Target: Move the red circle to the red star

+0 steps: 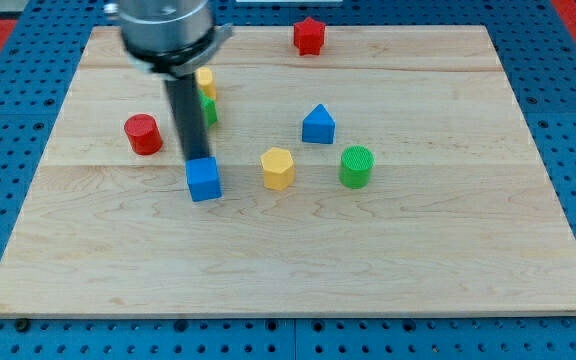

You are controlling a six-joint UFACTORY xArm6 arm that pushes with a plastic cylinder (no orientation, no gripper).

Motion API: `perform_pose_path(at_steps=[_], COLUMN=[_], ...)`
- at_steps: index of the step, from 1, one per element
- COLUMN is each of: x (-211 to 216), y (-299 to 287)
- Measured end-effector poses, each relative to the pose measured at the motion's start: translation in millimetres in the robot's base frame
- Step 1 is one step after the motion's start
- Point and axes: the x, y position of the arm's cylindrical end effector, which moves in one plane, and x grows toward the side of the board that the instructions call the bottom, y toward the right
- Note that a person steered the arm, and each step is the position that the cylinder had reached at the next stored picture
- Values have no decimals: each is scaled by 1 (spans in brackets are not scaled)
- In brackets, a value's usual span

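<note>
Camera view, my tip (pixel 198 160) no gripper so nothing grasped, touching blue cube (pixel 204 179) top edge, red circle (pixel 143 134) left of rod, red star (pixel 309 36) top center, well apart

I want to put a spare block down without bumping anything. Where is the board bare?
Bare: the whole strip along the view's bottom, below the blue cube, yellow hexagon and green cylinder; also the view's right, past the blue triangle block. Crowded: around my tip, which meets the blue cube's top edge, near the red circle.
</note>
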Motion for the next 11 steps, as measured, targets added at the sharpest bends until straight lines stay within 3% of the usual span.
perform_pose_path(at_steps=[1,2,3,5,7,9,11], x=[10,-4,-39,-42,-34,-84,-104], y=[-69,-99,-62,39,57,70,96])
